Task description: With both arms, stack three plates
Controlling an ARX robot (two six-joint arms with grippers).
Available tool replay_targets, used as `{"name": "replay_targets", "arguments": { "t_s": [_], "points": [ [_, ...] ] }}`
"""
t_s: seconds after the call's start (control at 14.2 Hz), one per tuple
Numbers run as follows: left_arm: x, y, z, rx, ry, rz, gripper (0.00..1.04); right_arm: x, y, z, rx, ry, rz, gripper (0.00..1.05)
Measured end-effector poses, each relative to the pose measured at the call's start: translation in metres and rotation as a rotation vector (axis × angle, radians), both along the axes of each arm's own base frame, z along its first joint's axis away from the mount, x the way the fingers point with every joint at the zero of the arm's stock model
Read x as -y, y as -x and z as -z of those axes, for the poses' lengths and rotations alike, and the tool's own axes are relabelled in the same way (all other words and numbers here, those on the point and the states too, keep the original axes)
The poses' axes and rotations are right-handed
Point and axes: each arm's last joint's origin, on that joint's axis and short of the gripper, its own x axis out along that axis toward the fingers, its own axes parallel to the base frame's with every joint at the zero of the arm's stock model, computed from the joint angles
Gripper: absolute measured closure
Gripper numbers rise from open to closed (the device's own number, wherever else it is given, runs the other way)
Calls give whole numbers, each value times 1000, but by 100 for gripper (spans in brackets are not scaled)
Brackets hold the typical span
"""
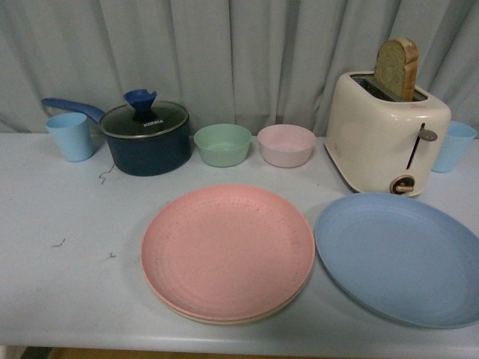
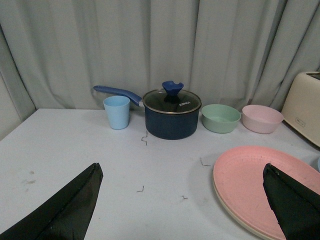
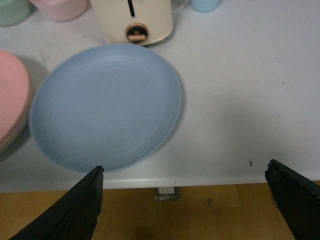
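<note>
The pink plate point(image 1: 227, 250) lies on the beige-cream plate point(image 1: 224, 318), whose rim shows under it, at the table's front middle. The light blue plate point(image 1: 400, 256) lies alone to their right, in front of the toaster. No arm shows in the front view. My left gripper point(image 2: 182, 197) is open and empty above the table, left of the pink plate point(image 2: 250, 187). My right gripper point(image 3: 185, 200) is open and empty over the table's front edge, near the blue plate point(image 3: 105, 105).
Along the back stand a blue cup point(image 1: 71, 136), a dark lidded saucepan point(image 1: 146, 137), a green bowl point(image 1: 222, 144), a pink bowl point(image 1: 286, 145), a cream toaster point(image 1: 385, 134) with bread, and another blue cup point(image 1: 454, 146). A grey curtain hangs behind.
</note>
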Motion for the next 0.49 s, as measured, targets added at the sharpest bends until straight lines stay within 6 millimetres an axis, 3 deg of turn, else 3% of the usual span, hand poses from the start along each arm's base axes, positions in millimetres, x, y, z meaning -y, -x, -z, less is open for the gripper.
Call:
{"name": "replay_targets", "arguments": {
  "t_s": [0.07,0.49],
  "points": [
    [0,0,0,0,0,0,7,18,-59,20,-89,58,-6,6],
    [0,0,0,0,0,0,7,23,-133,61,-188,108,-38,6]
  ]
}}
